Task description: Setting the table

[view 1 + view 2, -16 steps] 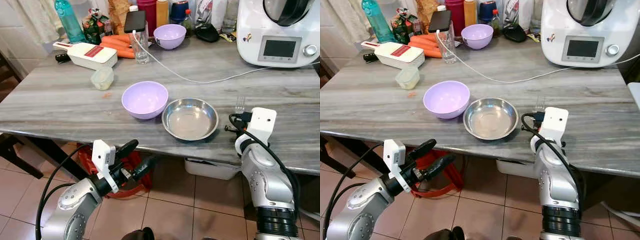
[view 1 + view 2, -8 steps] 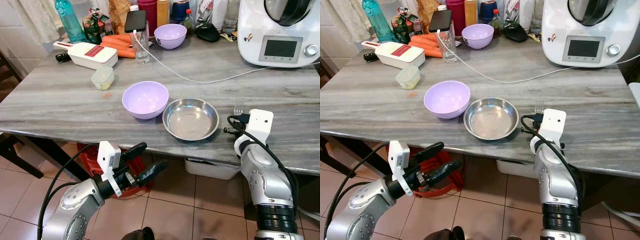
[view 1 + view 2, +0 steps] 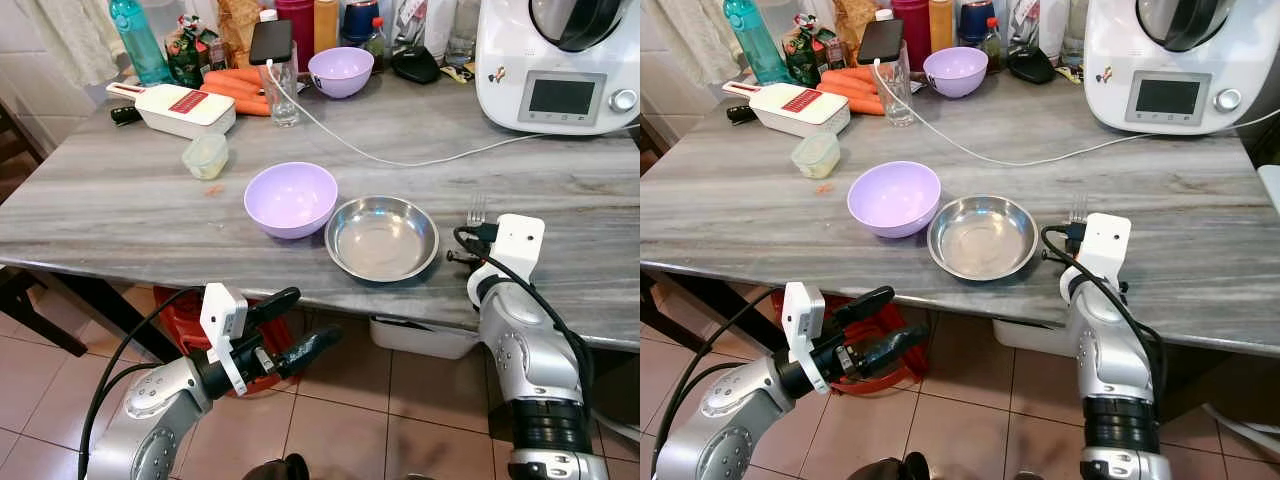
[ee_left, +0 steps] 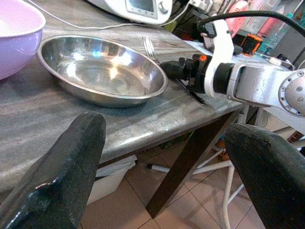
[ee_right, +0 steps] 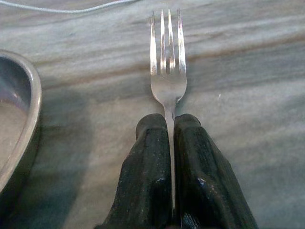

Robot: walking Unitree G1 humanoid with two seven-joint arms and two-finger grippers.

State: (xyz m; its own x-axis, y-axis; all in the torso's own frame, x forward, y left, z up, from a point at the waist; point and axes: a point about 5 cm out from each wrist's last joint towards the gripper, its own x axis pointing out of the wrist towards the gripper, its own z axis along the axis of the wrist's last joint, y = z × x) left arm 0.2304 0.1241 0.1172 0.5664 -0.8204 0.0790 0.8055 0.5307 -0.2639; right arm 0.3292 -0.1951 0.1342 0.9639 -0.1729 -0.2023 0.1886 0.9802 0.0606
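A steel bowl (image 3: 381, 237) sits near the front edge of the grey marble table (image 3: 120, 200), with a lilac bowl (image 3: 290, 198) touching its left side. Right of the steel bowl lies a fork (image 5: 166, 71), flat on the table with its tines pointing away from me. My right gripper (image 5: 167, 121) is shut on the fork's handle, low over the table top. In the head view only the fork's tines (image 3: 477, 210) show past the white wrist block. My left gripper (image 3: 312, 315) hangs open just in front of the table's front edge, holding nothing, its fingers (image 4: 62, 167) aimed toward the steel bowl.
At the back stand a white kitchen machine (image 3: 558, 65), a second lilac bowl (image 3: 340, 72), a glass holding a phone (image 3: 280, 90), carrots (image 3: 235, 90), a white slicer (image 3: 185, 108) and bottles. A white cable (image 3: 400, 160) crosses the table. A small lidded tub (image 3: 205, 155) sits left. Red object (image 3: 185, 320) under the table.
My left gripper has drifted right in front of the table edge, still open. The right gripper has stayed shut on the fork, hardly moving.
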